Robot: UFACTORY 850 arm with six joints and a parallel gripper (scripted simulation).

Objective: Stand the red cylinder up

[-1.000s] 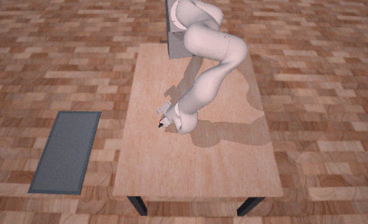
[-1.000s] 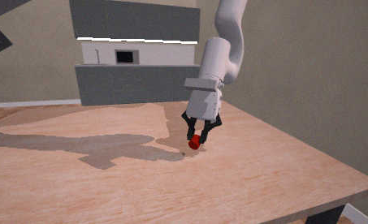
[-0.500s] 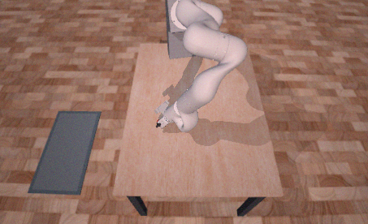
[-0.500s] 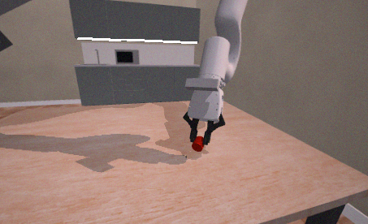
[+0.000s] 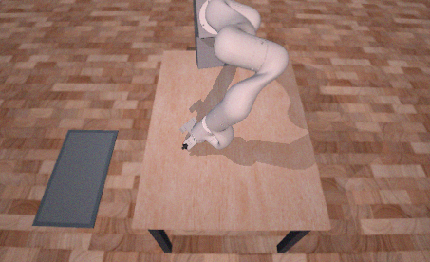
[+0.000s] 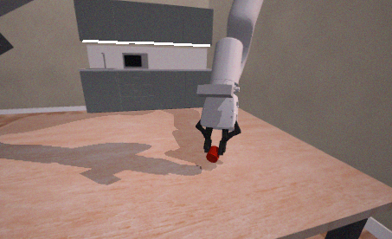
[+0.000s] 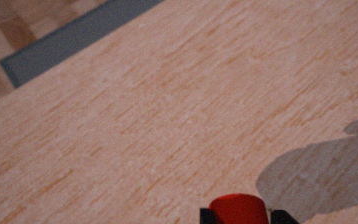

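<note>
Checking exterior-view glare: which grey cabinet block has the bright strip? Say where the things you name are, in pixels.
The upper cabinet block (image 6: 144, 22), high on the wall; the strip (image 6: 145, 42) runs along its bottom edge. The lower block has none.

Texts, labels, brands, numbers and signs: none legible in the top, exterior or wrist view. Small dark specks on the pale arm (image 5: 243, 97) (image 6: 227, 61), seen from above and from the exterior side, are too small to be made out as characters.
</note>
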